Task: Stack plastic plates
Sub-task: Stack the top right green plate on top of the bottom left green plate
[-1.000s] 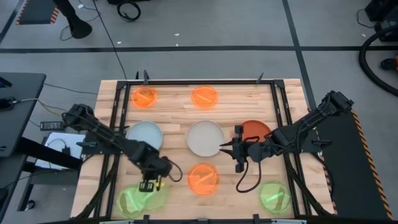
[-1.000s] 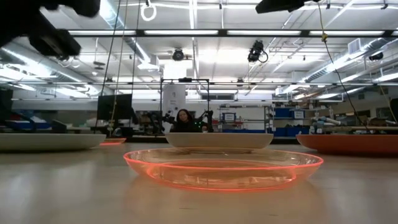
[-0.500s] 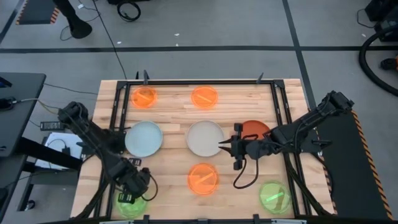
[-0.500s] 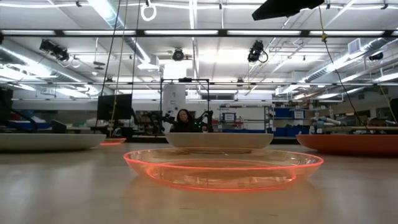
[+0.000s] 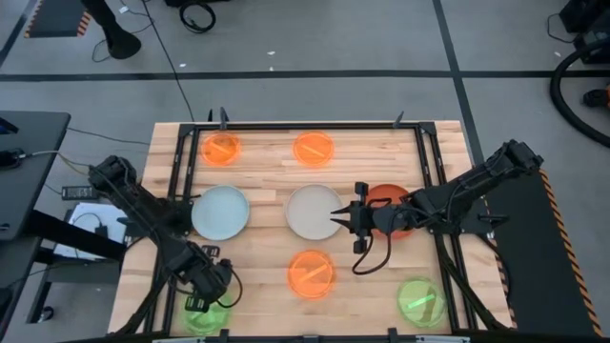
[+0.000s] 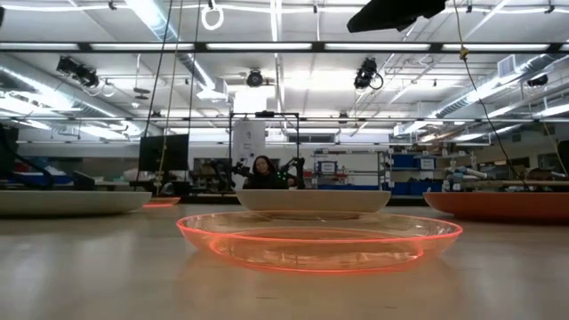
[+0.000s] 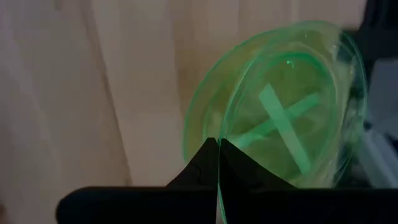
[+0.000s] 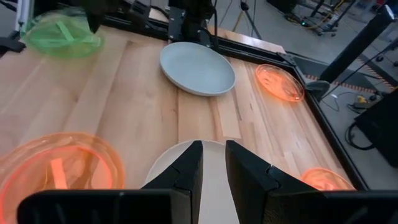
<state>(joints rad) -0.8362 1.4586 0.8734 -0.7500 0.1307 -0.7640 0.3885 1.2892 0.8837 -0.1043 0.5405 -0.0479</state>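
The left gripper (image 5: 202, 303) sits right over the green plates (image 5: 206, 315) in the high view, so most of them is covered. From its wrist cam I count 2 green rims (image 7: 273, 106), though 1 runs off behind the fingers. The right gripper (image 5: 340, 222) hides part of the rust plate (image 5: 391, 198) behind it. The off-white plate (image 8: 208, 180) is cut off below its fingers.
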